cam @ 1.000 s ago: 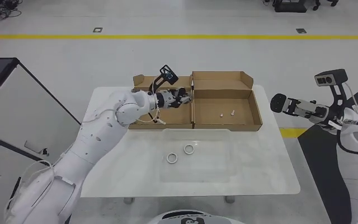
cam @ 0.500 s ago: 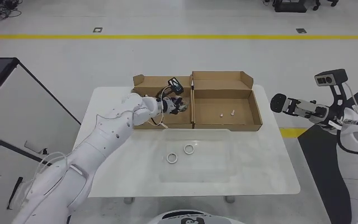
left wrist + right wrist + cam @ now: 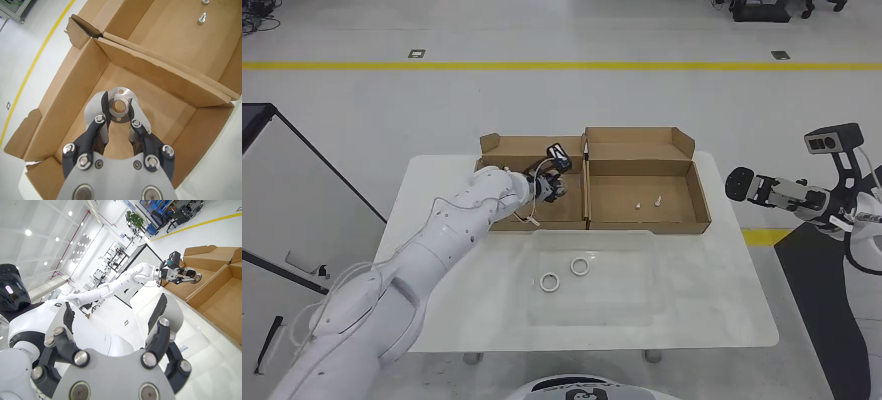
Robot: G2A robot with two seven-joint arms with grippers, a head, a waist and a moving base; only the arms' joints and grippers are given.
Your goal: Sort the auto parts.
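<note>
My left gripper (image 3: 118, 108) is shut on a round metal flange (image 3: 119, 106) with a centre hole, held above the floor of the left cardboard box (image 3: 62, 79). From the top, that gripper (image 3: 554, 186) hangs over the left box (image 3: 504, 218), close to the wall it shares with the right box (image 3: 700, 205). The right wrist view shows the left gripper (image 3: 191, 277) with the flange (image 3: 197, 277) over the box edge. Two bolts (image 3: 646, 201) lie in the right box. Two white rings (image 3: 564, 275) rest on the table. My right gripper (image 3: 115, 311) is open, off the table's right side.
Both boxes stand open side by side at the back of the white table (image 3: 682, 300), flaps raised. A clear sheet (image 3: 612, 290) covers the table's middle, under the rings. A light grey panel (image 3: 282, 200) stands left of the table.
My left gripper with the flange has drawn back slightly toward the left and sunk lower into the left box. The right arm has kept still.
</note>
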